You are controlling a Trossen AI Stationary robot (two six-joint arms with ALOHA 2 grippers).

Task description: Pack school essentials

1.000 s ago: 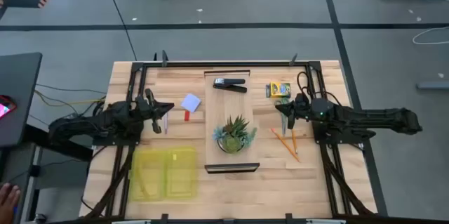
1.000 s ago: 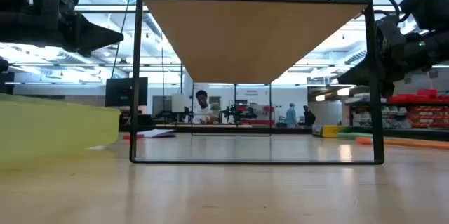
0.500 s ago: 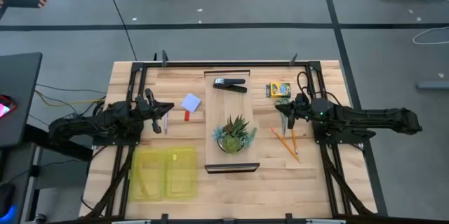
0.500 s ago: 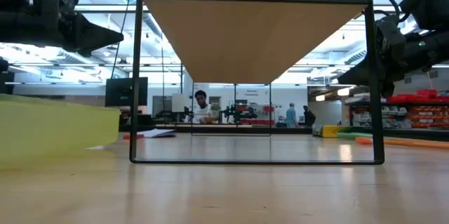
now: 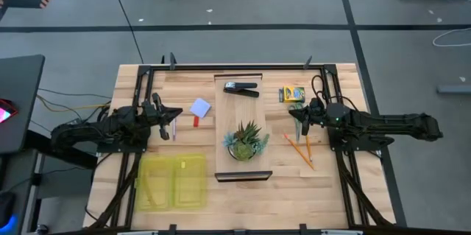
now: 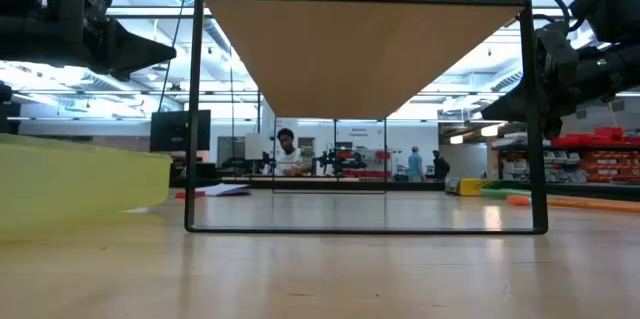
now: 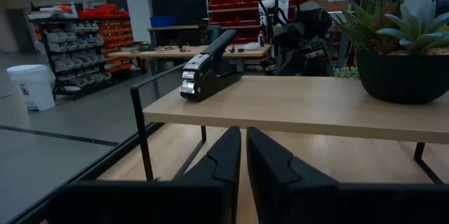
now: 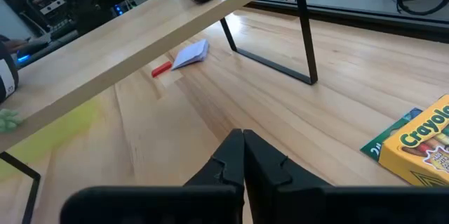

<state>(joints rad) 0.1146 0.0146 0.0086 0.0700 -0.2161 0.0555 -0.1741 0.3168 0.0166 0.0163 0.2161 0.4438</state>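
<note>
Both the left gripper [image 5: 168, 122] and right gripper [image 5: 300, 119] hover empty with fingers closed, flanking the centre shelf, while the note pad [image 5: 200, 107], crayon box [image 5: 292, 93] and pencils [image 5: 300, 150] lie unpacked above the lower-left yellow case [image 5: 174, 182].

From overhead we look straight down on the whole table [image 5: 324, 191] and both arms. At tabletop level we look across, under the shelf [image 6: 365, 44], into the room. Each wrist camera peers close past its own fingers; both catch the shelf, the left also the stapler [image 7: 209, 66] and plant [image 7: 403, 48].
</note>
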